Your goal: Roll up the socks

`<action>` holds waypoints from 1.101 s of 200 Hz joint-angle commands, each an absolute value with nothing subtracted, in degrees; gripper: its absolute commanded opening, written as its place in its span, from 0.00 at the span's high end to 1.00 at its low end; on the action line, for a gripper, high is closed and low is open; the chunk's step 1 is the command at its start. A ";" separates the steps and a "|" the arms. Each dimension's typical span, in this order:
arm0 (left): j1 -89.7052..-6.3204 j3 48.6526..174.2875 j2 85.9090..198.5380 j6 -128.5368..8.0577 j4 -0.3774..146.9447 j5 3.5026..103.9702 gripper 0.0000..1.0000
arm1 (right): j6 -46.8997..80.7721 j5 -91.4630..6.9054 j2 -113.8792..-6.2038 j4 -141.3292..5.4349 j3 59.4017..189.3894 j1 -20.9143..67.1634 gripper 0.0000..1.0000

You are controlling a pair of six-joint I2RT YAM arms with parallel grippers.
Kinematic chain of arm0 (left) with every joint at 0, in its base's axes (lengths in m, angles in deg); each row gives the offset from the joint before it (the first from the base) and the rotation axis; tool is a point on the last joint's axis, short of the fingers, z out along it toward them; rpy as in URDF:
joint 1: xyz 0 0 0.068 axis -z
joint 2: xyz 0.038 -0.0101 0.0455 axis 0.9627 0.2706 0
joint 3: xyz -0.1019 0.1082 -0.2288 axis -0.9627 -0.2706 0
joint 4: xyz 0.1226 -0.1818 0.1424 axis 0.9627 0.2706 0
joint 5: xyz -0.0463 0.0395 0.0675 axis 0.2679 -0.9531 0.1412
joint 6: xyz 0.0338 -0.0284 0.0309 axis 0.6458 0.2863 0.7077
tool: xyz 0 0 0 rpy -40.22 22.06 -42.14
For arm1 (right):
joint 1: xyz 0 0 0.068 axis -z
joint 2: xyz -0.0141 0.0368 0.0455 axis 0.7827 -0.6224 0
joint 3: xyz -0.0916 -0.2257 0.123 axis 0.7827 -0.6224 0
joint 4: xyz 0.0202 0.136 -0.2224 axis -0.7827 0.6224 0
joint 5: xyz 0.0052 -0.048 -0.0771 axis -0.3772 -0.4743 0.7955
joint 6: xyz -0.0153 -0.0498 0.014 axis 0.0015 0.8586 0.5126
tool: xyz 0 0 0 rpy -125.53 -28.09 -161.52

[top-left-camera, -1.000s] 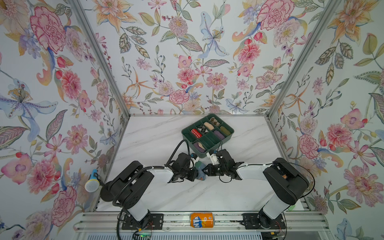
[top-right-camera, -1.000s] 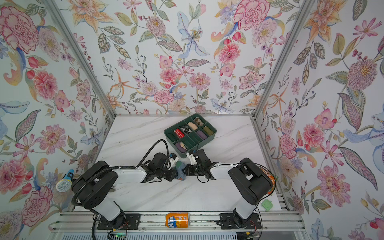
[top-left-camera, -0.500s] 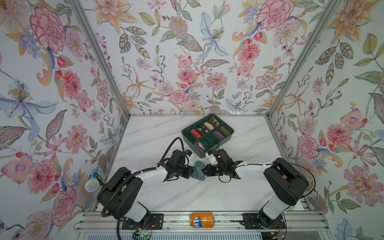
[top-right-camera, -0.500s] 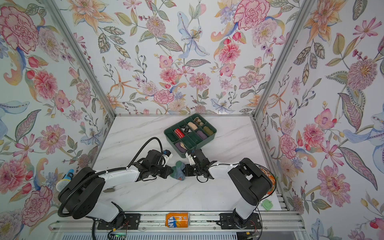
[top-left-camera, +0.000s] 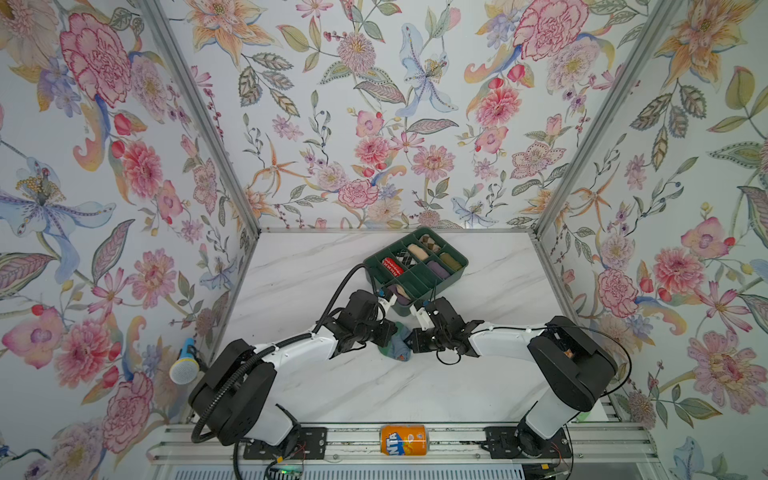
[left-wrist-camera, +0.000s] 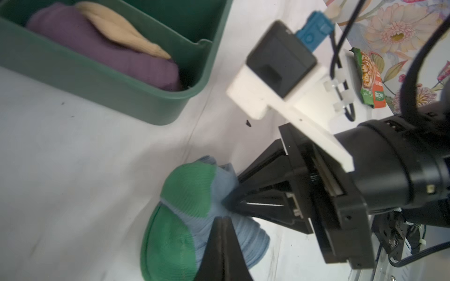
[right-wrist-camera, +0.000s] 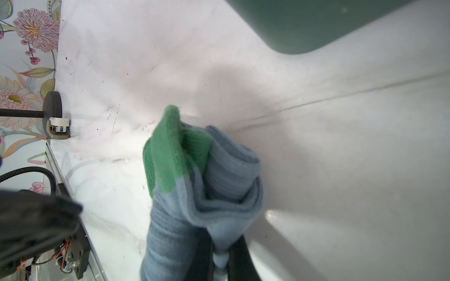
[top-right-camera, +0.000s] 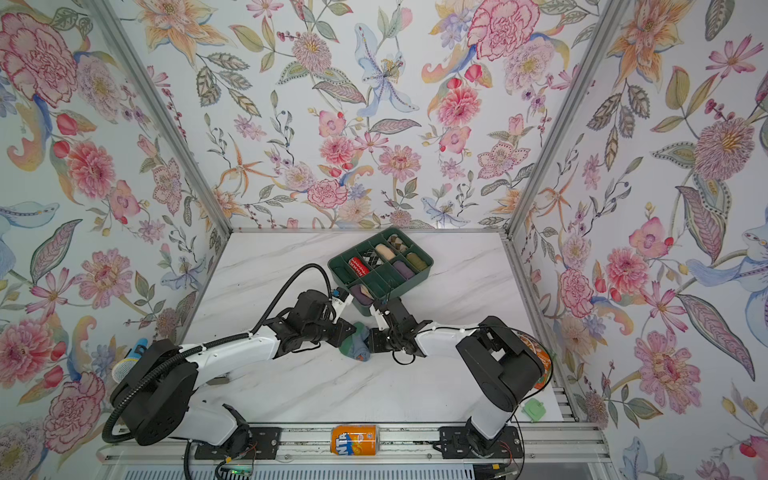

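— What has changed over the last second?

— Mostly the left arm. Its wrist has swung farther away from the near edge, toward the green tray (top-left-camera: 413,282), and the arm lies lower and more stretched out. The socks (top-left-camera: 397,345) have hardly moved. They are a grey-blue and green bundle on the marble table (top-left-camera: 332,386), just on the near side of the tray and between the two grippers. The right arm has shifted little.

— And the grips?

— The right gripper (right-wrist-camera: 220,245) is clamped on a fold of blue knit. Its own wrist view shows the fabric squeezed between its fingers (right-wrist-camera: 203,262). The left gripper (left-wrist-camera: 222,220) has its fingers pressed together, with the tips against the blue part of the socks. I cannot tell whether any fabric is caught there.

— Do the top views show that?

— No. In both top views the gripper bodies cover the contact, and only the middle of the bundle shows. They do show an orange can (top-left-camera: 403,439) lying on the near rail and a microphone (top-left-camera: 184,368) by the left wall. The left wrist view looks into the tray's near corner compartment, where a purple-and-beige roll (left-wrist-camera: 109,48) lies. The right wrist view catches only the tray's outer wall.
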State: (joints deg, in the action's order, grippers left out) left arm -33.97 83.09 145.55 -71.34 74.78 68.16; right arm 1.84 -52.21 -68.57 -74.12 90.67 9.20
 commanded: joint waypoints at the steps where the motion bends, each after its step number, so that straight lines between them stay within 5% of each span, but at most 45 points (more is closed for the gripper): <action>1: -32.43 84.20 147.85 -72.54 72.97 69.27 0.99 | 2.76 -49.88 -69.46 -67.37 90.29 8.70 1.00; 220: -31.10 83.16 153.34 -69.31 78.11 66.45 1.00 | 2.73 -49.88 -68.86 -67.71 90.12 8.79 0.94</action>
State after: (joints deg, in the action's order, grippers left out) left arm -31.54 84.35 153.53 -70.99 74.00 67.68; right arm 1.84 -52.15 -68.57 -73.71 90.91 9.14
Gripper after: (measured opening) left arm 0.048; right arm 0.083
